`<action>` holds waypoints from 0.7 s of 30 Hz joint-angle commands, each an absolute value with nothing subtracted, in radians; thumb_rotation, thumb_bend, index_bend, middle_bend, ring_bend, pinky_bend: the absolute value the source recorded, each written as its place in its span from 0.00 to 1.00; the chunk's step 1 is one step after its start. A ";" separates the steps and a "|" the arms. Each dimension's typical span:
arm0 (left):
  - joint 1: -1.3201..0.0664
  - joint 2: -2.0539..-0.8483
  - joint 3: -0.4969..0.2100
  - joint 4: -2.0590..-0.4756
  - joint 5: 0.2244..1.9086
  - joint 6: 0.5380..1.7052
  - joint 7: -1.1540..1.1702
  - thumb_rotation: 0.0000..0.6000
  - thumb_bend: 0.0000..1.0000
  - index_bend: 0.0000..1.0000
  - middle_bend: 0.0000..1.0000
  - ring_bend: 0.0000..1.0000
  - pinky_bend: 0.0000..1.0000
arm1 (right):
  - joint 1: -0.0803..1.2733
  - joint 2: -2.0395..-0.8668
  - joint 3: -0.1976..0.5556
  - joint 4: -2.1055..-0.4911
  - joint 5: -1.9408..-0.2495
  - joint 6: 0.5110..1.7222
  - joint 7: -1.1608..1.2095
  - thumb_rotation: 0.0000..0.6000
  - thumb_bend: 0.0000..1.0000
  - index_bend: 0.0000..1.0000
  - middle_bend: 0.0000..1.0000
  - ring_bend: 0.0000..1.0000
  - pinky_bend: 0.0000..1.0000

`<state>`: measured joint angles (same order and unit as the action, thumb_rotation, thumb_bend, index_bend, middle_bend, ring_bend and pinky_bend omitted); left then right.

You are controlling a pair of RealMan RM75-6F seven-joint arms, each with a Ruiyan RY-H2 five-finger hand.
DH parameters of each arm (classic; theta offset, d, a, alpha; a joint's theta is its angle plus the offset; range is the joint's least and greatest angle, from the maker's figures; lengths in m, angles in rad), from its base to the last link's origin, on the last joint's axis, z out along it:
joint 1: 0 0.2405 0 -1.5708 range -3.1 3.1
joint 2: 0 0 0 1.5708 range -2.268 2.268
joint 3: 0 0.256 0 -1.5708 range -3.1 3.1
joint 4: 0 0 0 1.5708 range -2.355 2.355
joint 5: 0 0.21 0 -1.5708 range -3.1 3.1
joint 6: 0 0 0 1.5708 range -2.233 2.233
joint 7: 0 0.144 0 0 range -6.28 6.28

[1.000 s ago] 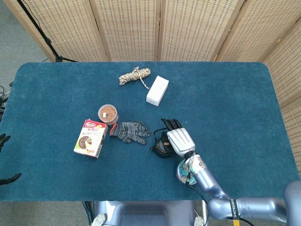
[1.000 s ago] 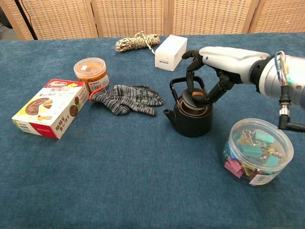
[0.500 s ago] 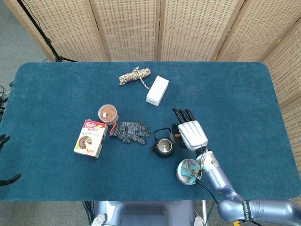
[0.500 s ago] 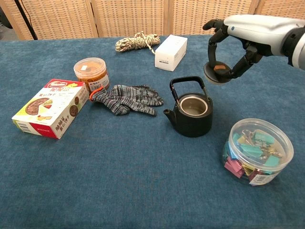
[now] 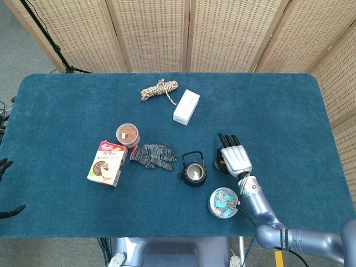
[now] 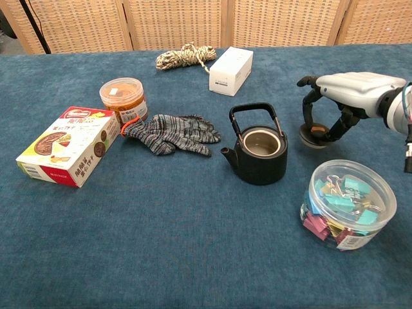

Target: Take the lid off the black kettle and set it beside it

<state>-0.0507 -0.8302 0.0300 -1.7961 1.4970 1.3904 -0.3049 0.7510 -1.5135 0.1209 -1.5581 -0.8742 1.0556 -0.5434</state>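
Observation:
The black kettle point(image 6: 257, 151) stands upright mid-table with its handle up and its mouth uncovered; the head view shows the kettle point(image 5: 193, 169) from above. My right hand point(image 6: 344, 93) is to the kettle's right and holds the round lid point(image 6: 314, 135) between its fingertips, low over the cloth. I cannot tell whether the lid touches the table. From above, my right hand point(image 5: 235, 157) covers most of the lid point(image 5: 221, 163). Of my left hand, only dark fingertips point(image 5: 4, 164) show at the left edge, off the table.
A clear tub of binder clips point(image 6: 347, 203) stands just in front of my right hand. A knitted glove point(image 6: 172, 133), an orange-lidded jar point(image 6: 123, 98) and a snack box point(image 6: 67, 145) lie left of the kettle. A white box point(image 6: 231, 70) and rope point(image 6: 183, 56) are behind.
My right hand lifted the lid out of the kettle, carried it up and to the right, and has now lowered it close to the table beside the kettle.

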 commanded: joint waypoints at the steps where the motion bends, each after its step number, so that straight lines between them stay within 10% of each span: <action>1: -0.051 -0.829 0.030 -1.796 1.496 1.389 -0.308 1.00 0.13 0.00 0.00 0.00 0.00 | 0.747 -1.511 0.115 -1.550 -0.879 1.039 -0.536 1.00 0.43 0.24 0.00 0.00 0.00; 5: -0.051 -0.827 0.032 -1.795 1.501 1.390 -0.314 1.00 0.13 0.00 0.00 0.00 0.00 | 0.735 -1.481 0.121 -1.596 -0.901 1.064 -0.535 1.00 0.40 0.09 0.00 0.00 0.00; 21: -0.032 -0.837 0.043 -1.787 1.516 1.418 -0.306 1.00 0.13 0.00 0.00 0.00 0.00 | 0.514 -1.194 0.030 -1.708 -1.286 1.317 -0.288 1.00 0.27 0.13 0.00 0.00 0.00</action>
